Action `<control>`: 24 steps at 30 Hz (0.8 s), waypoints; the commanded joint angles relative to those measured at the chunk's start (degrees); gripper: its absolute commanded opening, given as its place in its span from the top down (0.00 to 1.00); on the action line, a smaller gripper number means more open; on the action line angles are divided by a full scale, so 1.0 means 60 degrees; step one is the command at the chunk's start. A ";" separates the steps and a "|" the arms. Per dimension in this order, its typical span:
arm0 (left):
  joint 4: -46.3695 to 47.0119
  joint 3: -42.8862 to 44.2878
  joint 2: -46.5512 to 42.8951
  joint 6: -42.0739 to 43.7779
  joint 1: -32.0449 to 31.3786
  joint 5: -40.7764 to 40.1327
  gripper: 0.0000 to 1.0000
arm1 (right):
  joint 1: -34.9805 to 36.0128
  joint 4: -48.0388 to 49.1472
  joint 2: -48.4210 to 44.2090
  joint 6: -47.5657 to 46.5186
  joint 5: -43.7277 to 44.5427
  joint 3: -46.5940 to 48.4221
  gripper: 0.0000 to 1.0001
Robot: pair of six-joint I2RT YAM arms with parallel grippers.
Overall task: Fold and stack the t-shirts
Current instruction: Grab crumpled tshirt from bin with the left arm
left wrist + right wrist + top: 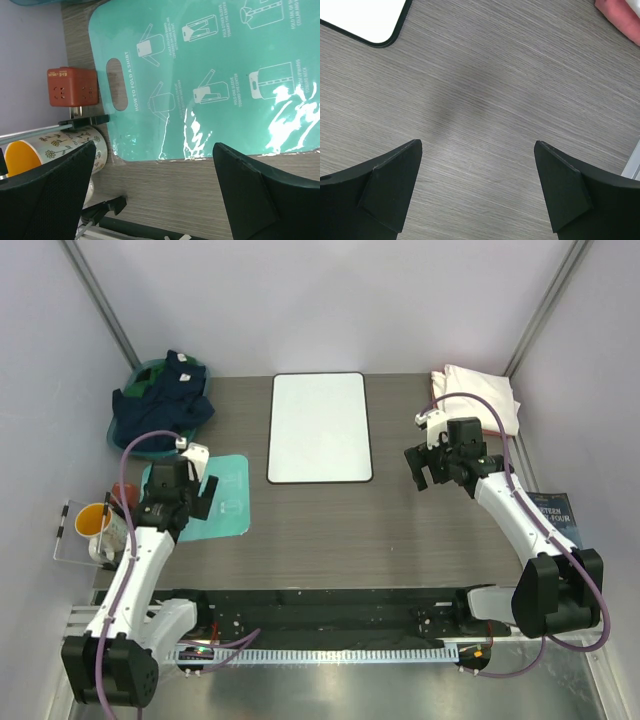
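Observation:
A dark navy blue t-shirt (165, 405) lies crumpled over a dark green one (150, 373) at the back left. At the back right a cream-white t-shirt (485, 395) lies loosely folded. A corner of salmon-pink cloth (622, 15) shows in the right wrist view. My left gripper (205, 497) (154, 150) hangs open over the teal mat (210, 75), holding nothing. Over bare wood, right of the white board (320, 427), my right gripper (425, 472) (478, 145) is open and empty too.
The dark shirts sit in a teal tub (113, 433). A flowered mug (55, 147) and a red cube (72, 86) stand by the left wall, the mug on a clear tray (75, 540). A dark booklet (555, 512) lies at the right edge.

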 commanded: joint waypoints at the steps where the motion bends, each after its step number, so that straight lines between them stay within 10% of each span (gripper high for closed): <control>1: 0.0767 0.0867 0.0522 0.0088 -0.0001 -0.0741 0.00 | 0.0064 0.0315 -0.0172 -0.0376 -0.0061 -0.0008 0.00; 8: 0.1718 0.2406 0.2116 0.2958 0.0115 -0.0699 0.00 | 0.0064 0.0329 0.0354 -0.0875 -0.0061 0.0371 0.00; 24: -0.0433 0.9771 0.9398 0.1803 0.1640 0.1119 0.09 | 0.0094 0.0315 0.0810 -0.1300 0.0012 0.1207 0.00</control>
